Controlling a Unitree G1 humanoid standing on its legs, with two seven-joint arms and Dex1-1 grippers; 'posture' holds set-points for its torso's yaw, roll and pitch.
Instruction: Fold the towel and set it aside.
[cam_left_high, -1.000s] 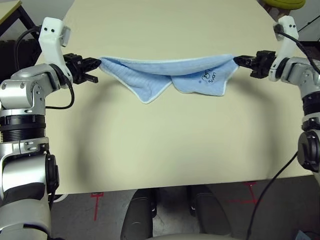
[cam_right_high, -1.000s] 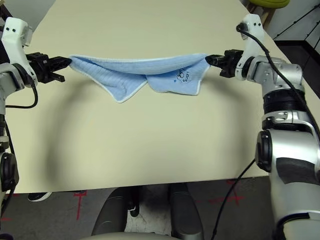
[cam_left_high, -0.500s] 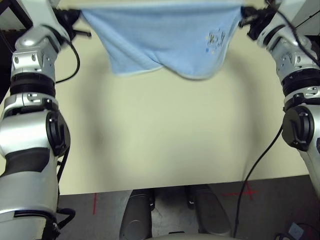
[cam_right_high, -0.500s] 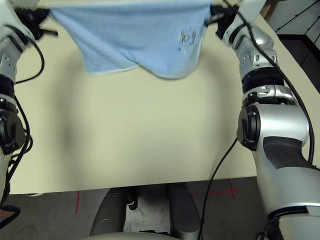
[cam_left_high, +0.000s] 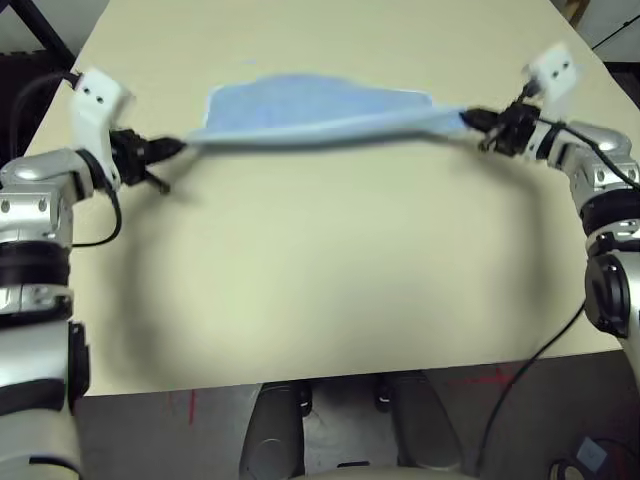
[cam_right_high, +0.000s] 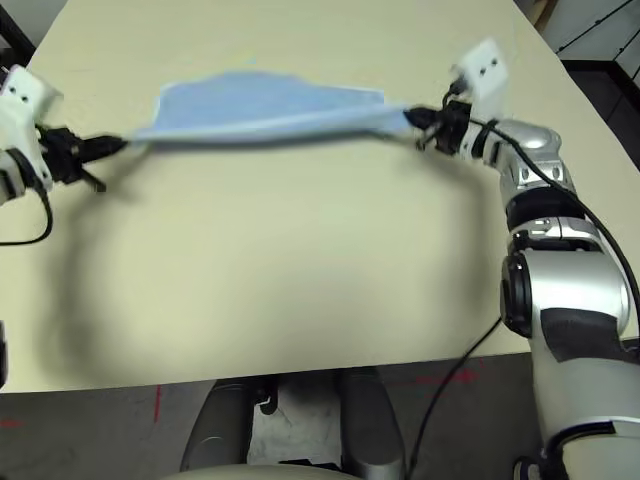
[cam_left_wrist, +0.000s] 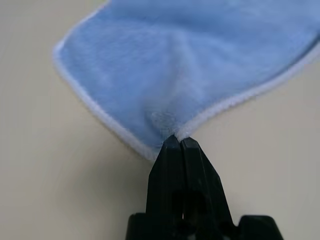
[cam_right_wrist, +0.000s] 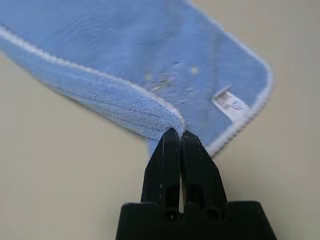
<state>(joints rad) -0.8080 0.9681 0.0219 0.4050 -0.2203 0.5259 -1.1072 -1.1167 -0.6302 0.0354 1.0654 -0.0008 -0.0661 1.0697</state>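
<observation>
At each end of the towel (cam_left_high: 320, 112), 1 gripper pinches a corner. The left gripper (cam_left_wrist: 179, 142) has its 2 black fingers (cam_left_wrist: 170, 165) pressed flat together on the white-stitched edge of a corner; the right gripper (cam_right_wrist: 176, 134) has its fingers (cam_right_wrist: 197, 162) clenched the same way on the opposite corner, where 2 layers of cloth meet beside a small white label (cam_right_wrist: 229, 103).

The towel spans between the 2 grips as a shallow, slightly sagging band over the far half of the bench (cam_left_high: 330, 290). Its far part appears to lie spread on the bench surface, while the near edge is stretched between the grippers. The held edge is clear of the bench.

Judged step: swinging the towel out to lay it flat on the bench. To do it well:
1. Keep both grips clenched until the cloth lies flat.
2. Hold even tension; slack on 1 side will skew the towel.
3. Bring both corners down level with each other, so the held edge lies straight.
4. Release only after the corners rest on the bench.

Pose, seen from the head views: the left gripper (cam_left_high: 160, 150) points inward toward the right gripper (cam_left_high: 478, 122), and the right points back inward toward it, both tilted slightly downward. The wrists are bent inward, each carrying a white camera block above the fingers. Both silver forearms reach forward along the outer sides of the bench, well apart.
</observation>
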